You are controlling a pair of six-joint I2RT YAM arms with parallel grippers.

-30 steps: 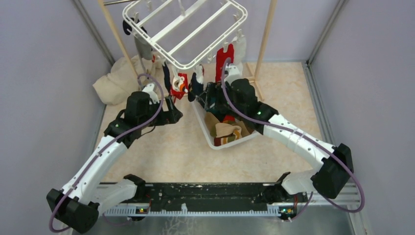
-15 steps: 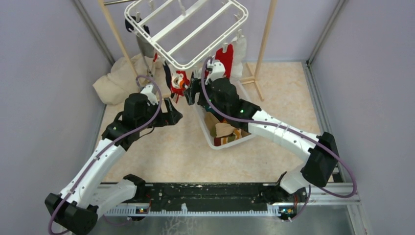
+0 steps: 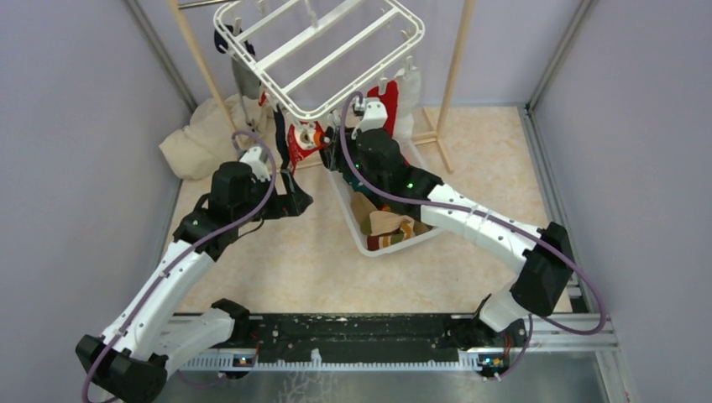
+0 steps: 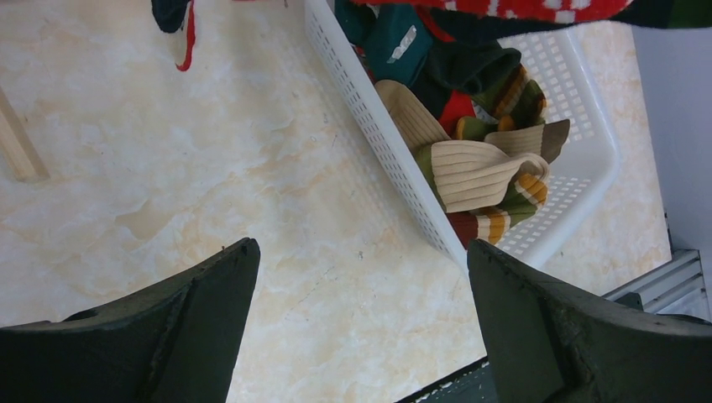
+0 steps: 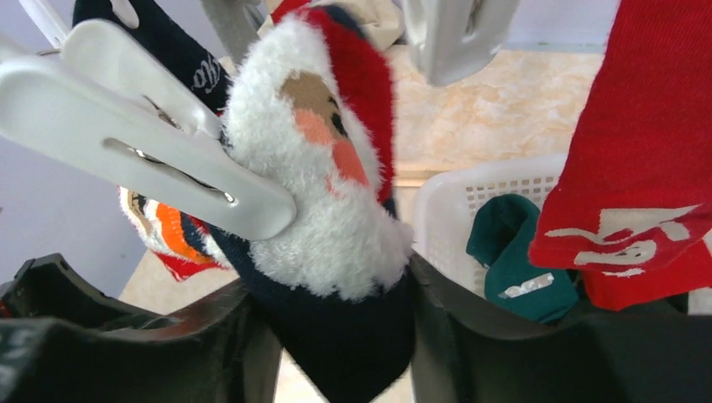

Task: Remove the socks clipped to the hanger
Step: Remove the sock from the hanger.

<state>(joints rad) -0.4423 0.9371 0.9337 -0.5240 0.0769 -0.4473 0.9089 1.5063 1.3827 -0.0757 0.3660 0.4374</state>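
Some socks [image 4: 479, 168] are lying in the basket [image 4: 378, 143], others are hanging clipped, the right claw [image 5: 336, 332] closing around a Santa sock [image 5: 311, 176], the left claw [image 4: 361, 319] released.

Santa sock [image 5: 327, 193], red sock [image 5: 646, 151] hang clipped under tilted white hanger [image 3: 261, 69].

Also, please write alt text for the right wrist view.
A fluffy Santa sock, hanging from a white clip, is between the two dark fingers. Right of it hangs a red sock, with a white basket behind.
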